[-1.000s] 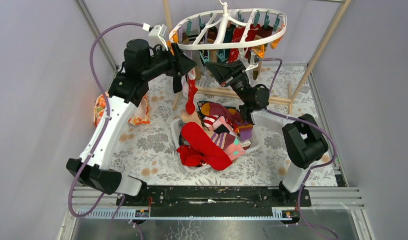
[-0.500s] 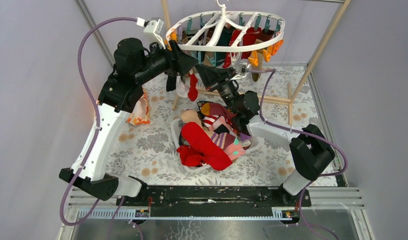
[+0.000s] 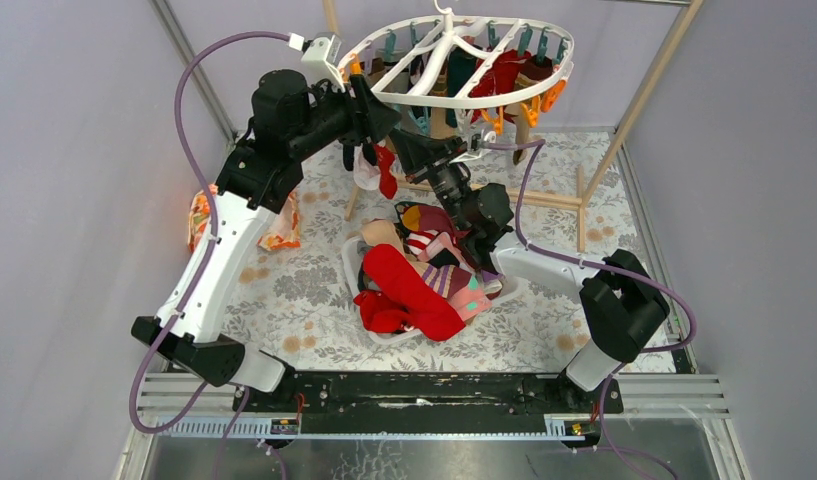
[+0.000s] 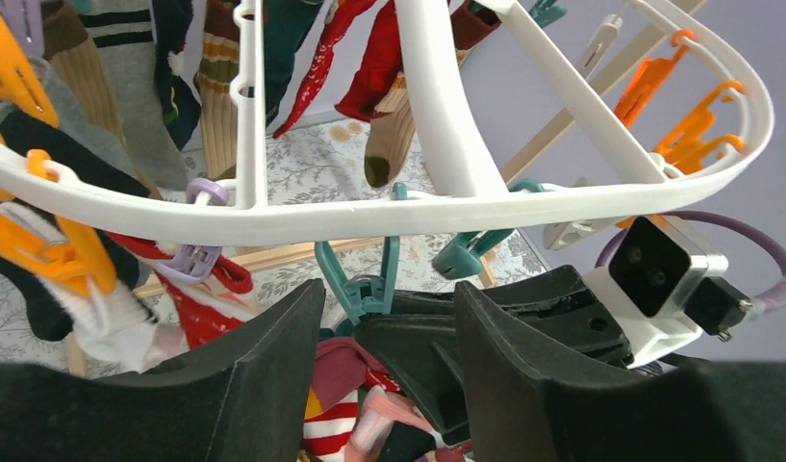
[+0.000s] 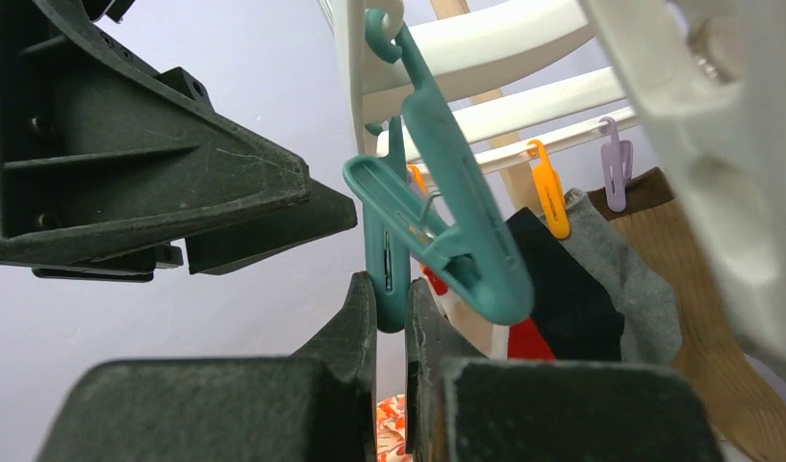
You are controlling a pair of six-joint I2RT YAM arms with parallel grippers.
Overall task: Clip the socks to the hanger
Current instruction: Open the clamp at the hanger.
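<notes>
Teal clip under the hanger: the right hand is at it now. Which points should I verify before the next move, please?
1. Right hand closed on the teal clip: ok, its fingers pinch it.
2. Clip jaws opened: cannot tell, they are out of view.
3. Left hand free: ok, fingers wide apart, nothing gripped.
4. Red sock placed in that clip: not ok, it hangs beside the left hand.
5. Hands clear of each other: cannot tell, their tips are very close under the hanger rim.
6. More socks waiting: ok, the pile of socks lies below.
</notes>
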